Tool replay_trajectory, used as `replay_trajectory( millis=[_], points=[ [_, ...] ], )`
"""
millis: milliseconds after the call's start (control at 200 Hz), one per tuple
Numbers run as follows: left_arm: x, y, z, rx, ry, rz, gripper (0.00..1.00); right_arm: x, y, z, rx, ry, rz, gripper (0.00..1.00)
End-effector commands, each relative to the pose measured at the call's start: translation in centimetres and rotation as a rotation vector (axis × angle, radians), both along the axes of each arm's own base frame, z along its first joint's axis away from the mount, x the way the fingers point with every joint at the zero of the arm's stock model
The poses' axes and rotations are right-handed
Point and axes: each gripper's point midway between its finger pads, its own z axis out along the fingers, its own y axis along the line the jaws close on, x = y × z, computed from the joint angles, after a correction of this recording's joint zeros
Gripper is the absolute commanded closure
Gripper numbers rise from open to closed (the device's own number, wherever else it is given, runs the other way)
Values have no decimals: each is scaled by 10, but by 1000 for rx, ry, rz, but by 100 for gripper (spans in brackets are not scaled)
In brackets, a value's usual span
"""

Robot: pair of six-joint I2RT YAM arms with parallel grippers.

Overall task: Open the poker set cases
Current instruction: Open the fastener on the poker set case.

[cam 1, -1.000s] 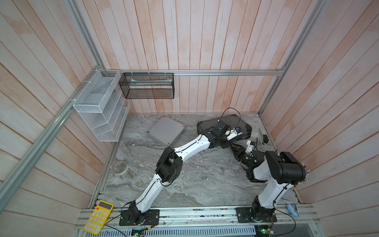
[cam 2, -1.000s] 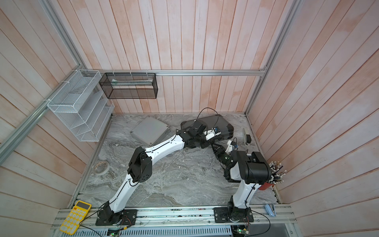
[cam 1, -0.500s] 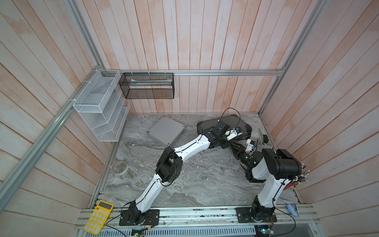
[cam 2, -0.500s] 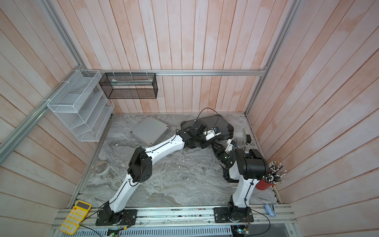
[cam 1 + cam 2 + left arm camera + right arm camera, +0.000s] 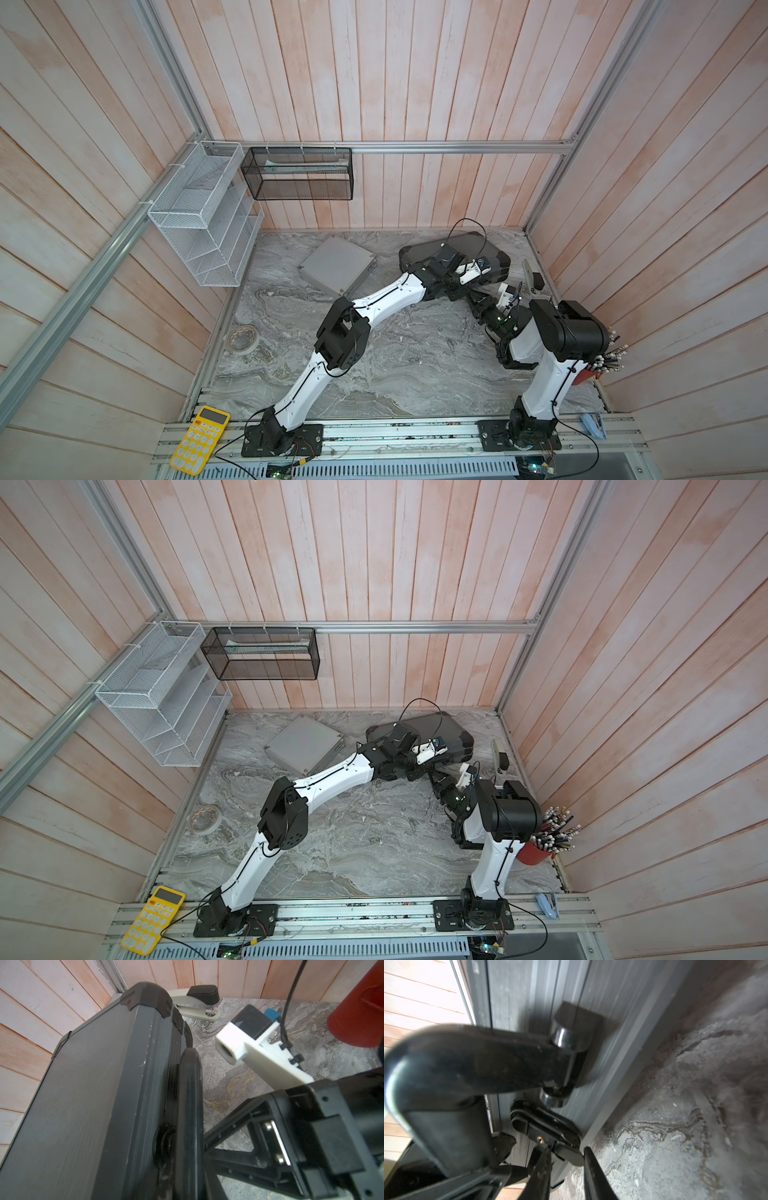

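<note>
**Fingers at the latch of the dark grey case**

The dark grey case (image 5: 494, 251) lies flat on the marble table (image 5: 415, 365) with its lid down and its long back edge near the rear wall. We see its handle (image 5: 477, 1059) swung out from the front edge. Just beside the handle's pivot is the latch (image 5: 542, 1124). The right gripper (image 5: 566, 1150) has one finger on each side of the latch's lower tab, close against it. We cannot tell whether the fingers truly squeeze it. The left gripper (image 5: 454, 287) sits at the same front edge, over the handle, and it is clenched on something, most likely the handle.

Off one end of the case lies a stapler (image 5: 195, 1004). A red cup (image 5: 536, 850) of pencils stands farther out on that side. Off the opposite end, near but not touching, the silver case (image 5: 336, 266) lies shut. A tape roll (image 5: 243, 338) and a yellow calculator (image 5: 199, 440) lie well apart from the dark case.
</note>
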Motion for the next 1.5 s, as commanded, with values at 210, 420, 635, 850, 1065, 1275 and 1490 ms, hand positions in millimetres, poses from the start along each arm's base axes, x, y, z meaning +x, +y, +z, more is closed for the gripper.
replay_trajectory(
  millis=[210, 420, 635, 850, 1065, 1275, 1490],
  points=[
    [2, -6, 59, -187, -85, 18, 100, 7, 1, 53, -36, -163, -3, 77],
    [1, 0, 40, -160, -72, 27, 100, 6, -1, 57, -76, -156, -15, 79],
    [3, 6, 24, -138, -56, 41, 100, 5, -3, 61, -117, -146, -22, 81],
    [5, 10, 15, -135, -40, 56, 100, -3, -4, 59, -129, -134, -29, 82],
    [13, 15, 16, -145, -35, 73, 100, -9, -4, 42, -172, -82, -17, 82],
    [18, 24, 12, -150, -25, 92, 100, -21, -10, 12, -237, 16, -13, 79],
    [15, 33, -16, -116, 5, 112, 100, -33, -33, -9, -294, 102, -48, 69]
  ],
)
